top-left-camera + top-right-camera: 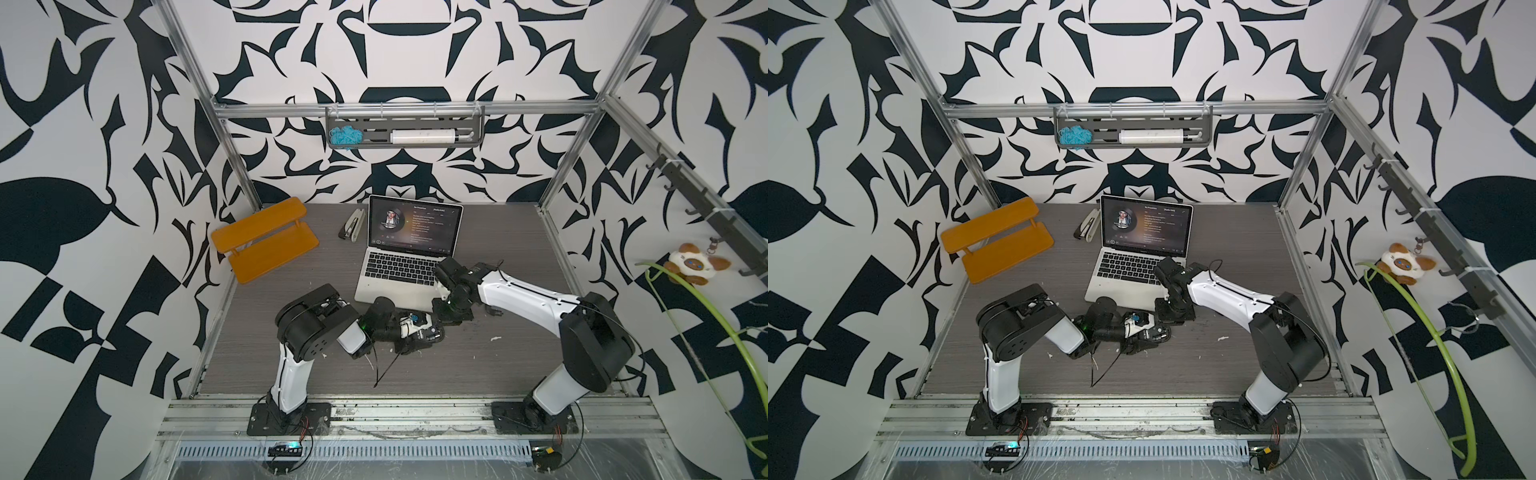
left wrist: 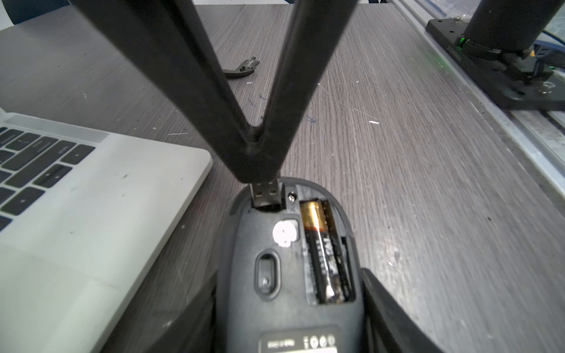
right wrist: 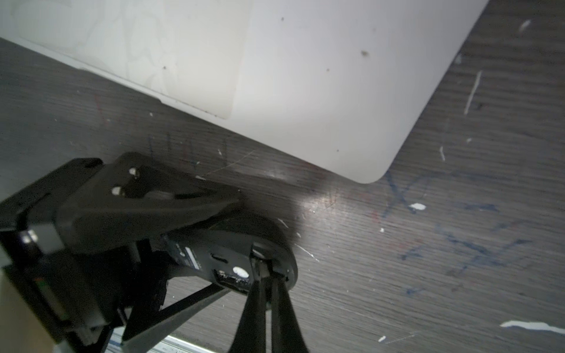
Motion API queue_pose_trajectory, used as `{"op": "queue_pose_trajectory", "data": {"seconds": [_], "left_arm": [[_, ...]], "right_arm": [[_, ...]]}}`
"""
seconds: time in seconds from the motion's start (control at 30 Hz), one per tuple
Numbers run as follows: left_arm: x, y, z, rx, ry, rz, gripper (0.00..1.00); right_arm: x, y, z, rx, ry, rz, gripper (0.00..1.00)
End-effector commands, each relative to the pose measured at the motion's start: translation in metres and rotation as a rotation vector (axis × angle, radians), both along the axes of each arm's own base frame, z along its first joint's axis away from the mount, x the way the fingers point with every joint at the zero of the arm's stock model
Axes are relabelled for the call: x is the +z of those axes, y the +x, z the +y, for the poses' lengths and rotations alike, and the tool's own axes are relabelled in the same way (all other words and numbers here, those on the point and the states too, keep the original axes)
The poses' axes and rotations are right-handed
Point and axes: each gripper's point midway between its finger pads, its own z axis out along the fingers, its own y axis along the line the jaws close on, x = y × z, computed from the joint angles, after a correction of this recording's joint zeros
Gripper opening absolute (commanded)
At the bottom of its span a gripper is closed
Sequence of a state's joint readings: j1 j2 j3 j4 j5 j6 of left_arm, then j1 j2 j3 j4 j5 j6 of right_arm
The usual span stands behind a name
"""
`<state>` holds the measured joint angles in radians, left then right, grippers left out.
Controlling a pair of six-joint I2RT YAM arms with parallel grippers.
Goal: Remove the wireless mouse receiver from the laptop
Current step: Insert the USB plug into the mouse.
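Top views look down; wrist views closely share the laptop (image 2: 91, 220).

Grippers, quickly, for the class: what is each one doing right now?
Left gripper: closed on the upturned mouse.
Right gripper: closed on the wireless mouse receiver.

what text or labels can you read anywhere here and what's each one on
Nothing reads cleanly enough to quote.
On the slim silver laptop, dark screen: white text lines, too small.
On its black keys: legends blurred.
On the copper-and-black battery in the upturned black oval mouse: grey lettering, blurred.
On the mouse's underside label: print and round symbols, blurred.
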<state>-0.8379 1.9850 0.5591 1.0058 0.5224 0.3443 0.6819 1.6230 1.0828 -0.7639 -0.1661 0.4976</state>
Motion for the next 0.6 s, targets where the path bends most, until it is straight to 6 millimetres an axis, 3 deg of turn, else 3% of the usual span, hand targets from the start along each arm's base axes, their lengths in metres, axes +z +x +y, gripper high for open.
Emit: {"op": "queue_pose_trajectory", "data": {"seconds": [0.0,0.57], "left_arm": [[-0.053,-0.019,0.028,0.027,0.188,0.145,0.34],[-0.054,-0.019,0.028,0.025,0.193,0.147,0.34]], "right_arm": [[0.005,0.0,0.005,0.005,0.028,-0.013,0.0],[-0.008,0.001,-0.003,0.018,-0.036,-0.01,0.0]]}}
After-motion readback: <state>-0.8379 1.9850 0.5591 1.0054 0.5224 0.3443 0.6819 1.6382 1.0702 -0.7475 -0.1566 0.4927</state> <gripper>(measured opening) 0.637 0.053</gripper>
